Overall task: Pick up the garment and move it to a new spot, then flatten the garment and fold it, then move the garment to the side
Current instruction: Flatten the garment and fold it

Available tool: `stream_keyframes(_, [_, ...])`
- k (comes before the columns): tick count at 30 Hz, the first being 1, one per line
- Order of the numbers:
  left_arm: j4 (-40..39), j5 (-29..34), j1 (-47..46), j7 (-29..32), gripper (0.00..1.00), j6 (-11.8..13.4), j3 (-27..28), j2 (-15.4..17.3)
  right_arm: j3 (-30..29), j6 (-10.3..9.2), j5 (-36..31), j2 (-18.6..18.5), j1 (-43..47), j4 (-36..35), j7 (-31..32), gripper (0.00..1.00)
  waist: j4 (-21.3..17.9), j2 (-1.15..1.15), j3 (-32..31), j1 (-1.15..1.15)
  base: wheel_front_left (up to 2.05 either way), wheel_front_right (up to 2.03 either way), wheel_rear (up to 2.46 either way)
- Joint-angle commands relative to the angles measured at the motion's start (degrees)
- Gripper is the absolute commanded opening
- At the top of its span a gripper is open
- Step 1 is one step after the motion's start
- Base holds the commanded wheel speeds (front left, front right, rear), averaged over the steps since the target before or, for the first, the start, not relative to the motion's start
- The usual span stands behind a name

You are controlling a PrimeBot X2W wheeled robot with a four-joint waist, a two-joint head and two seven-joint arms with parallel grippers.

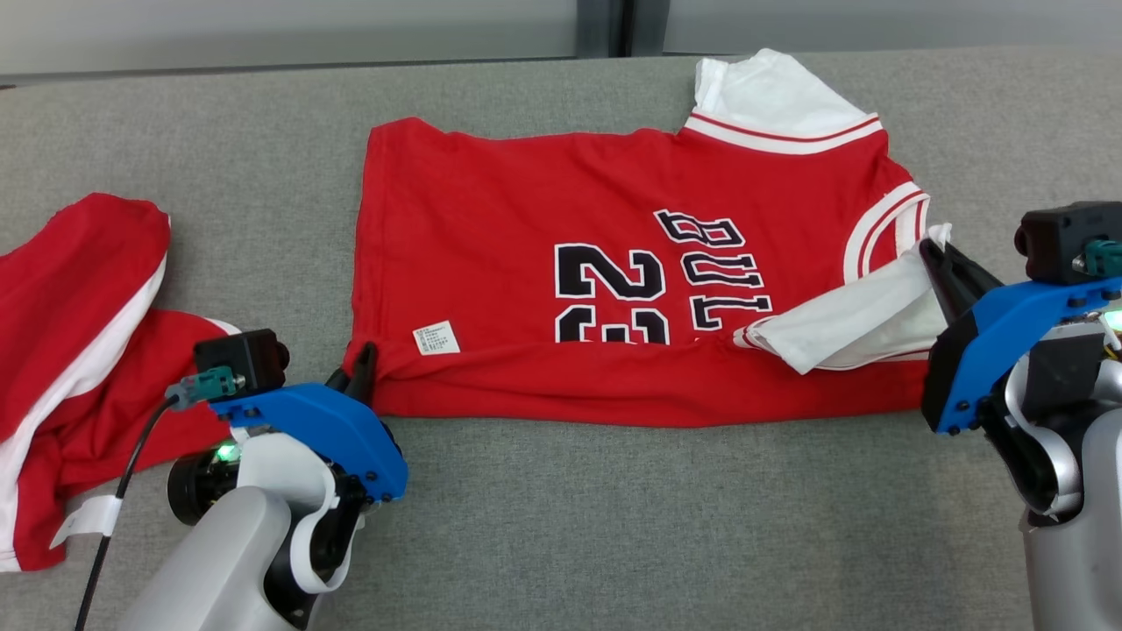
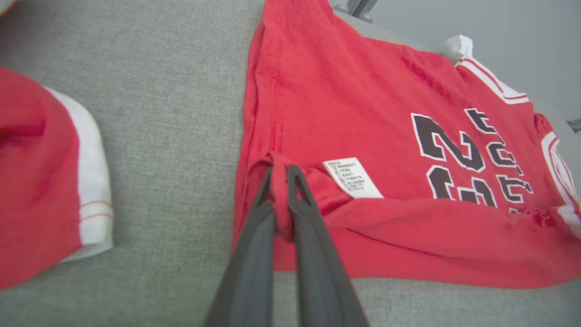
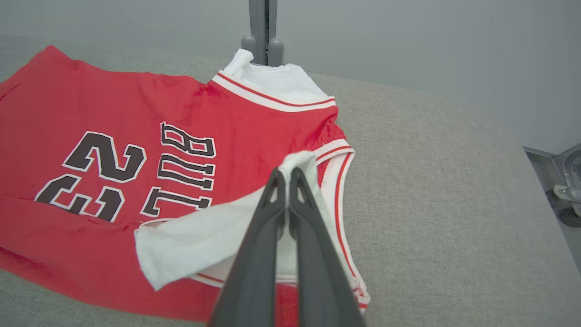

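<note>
Spread across the middle of a grey woven tabletop (image 1: pixel 614 526): a red jersey (image 1: pixel 526 202) of soft knit with white sleeves and white-and-red striped trim, shoulders toward the right, near edge folded up over itself. Printed in black with white outline: "23" and "BUL", lower parts cut off by the fold, any further letters hidden. Near the left hem, a small white care label (image 1: pixel 436 337) with rows of fine print, too small to read. Left gripper (image 1: pixel 366 358) pressed tight on a bunched ridge of red cloth at the near-left corner. Right gripper (image 1: pixel 929 254) clamped on the white sleeve (image 1: pixel 859 324) lying over the chest. Far left, well apart, a second red-and-white garment (image 1: pixel 70 333), crumpled.
</note>
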Motion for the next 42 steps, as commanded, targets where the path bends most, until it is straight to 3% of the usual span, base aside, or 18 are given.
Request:
stream_keyframes(1, [0.40, 0.35, -1.17, 0.00, 0.00, 0.24, 0.37, -0.10, 0.07, 0.01, -0.19, -0.44, -1.39, 0.56, -0.86, 0.00, 0.39, -0.02, 0.66, -0.02, 0.00, 0.00, 0.00])
stream_keyframes(9, [2.94, 0.76, -3.65, -0.44, 0.00, 0.20, 0.34, -0.81, 0.25, 0.01, -1.38, 0.10, -5.12, 5.50, -7.95, 0.00, 0.42, -0.02, 2.02, -0.02, 0.00, 0.00, 0.00])
stream_keyframes(10, [3.10, 0.64, -3.73, -0.46, 0.11, 0.10, 0.30, -0.91, 0.17, 0.01, -1.47, 0.30, -5.36, 6.32, -8.81, 0.00, 0.43, -0.02, 2.02, -0.02, 0.00, 0.00, 0.00])
stream_keyframes(11, [3.30, 0.59, -3.79, -0.61, 0.28, 0.02, 0.30, -0.98, 0.14, 0.01, -1.56, 0.47, -5.39, 7.07, -9.55, 0.00, 0.44, -0.02, 1.97, -0.02, 0.00, 0.00, 0.00])
stream_keyframes(12, [3.56, 0.55, -3.80, -0.76, 0.41, 0.02, 0.32, -1.05, -0.03, 0.01, -1.36, 0.80, -5.59, 7.76, -10.37, 0.36, 0.45, -0.02, 1.89, -0.02, 0.00, 0.00, 0.00])
stream_keyframes(13, [3.78, 0.55, -3.74, -0.88, 0.81, -0.02, 0.28, -1.17, -0.10, 0.01, -1.19, 1.04, -5.97, 8.48, -11.27, 1.00, 0.48, -0.02, 1.73, -0.02, 0.00, 0.00, 0.00])
stream_keyframes(14, [3.93, 0.73, -3.64, -1.21, 1.00, -0.04, 0.23, -1.24, -0.06, 0.01, -1.00, 1.27, -6.36, 9.01, -12.32, 1.00, 0.52, -0.02, 1.50, -0.02, 0.00, 0.00, 0.00])
stream_keyframes(22, [4.42, 2.40, 0.30, -4.33, 1.00, 0.96, -0.39, 0.13, -1.54, 0.01, 0.33, 2.07, -5.54, 12.94, -17.95, 1.00, 0.37, -0.02, -1.88, -0.02, 0.00, 0.00, 0.00])
stream_keyframes(31, [3.49, 3.96, 4.75, -6.08, 1.00, 1.72, -2.01, 0.95, -8.17, 0.01, -0.77, 3.11, 3.63, 11.77, -8.84, 1.00, -0.01, -0.02, -3.88, -0.02, 0.00, 0.00, 0.00])
stream_keyframes(42, [10.16, 6.82, -1.02, -5.68, 1.00, 1.57, -4.76, -0.71, -12.86, 0.02, -0.82, 5.37, 2.52, 16.50, -9.46, 1.00, -0.55, -0.02, -0.25, -0.02, 0.00, 0.00, 0.00])
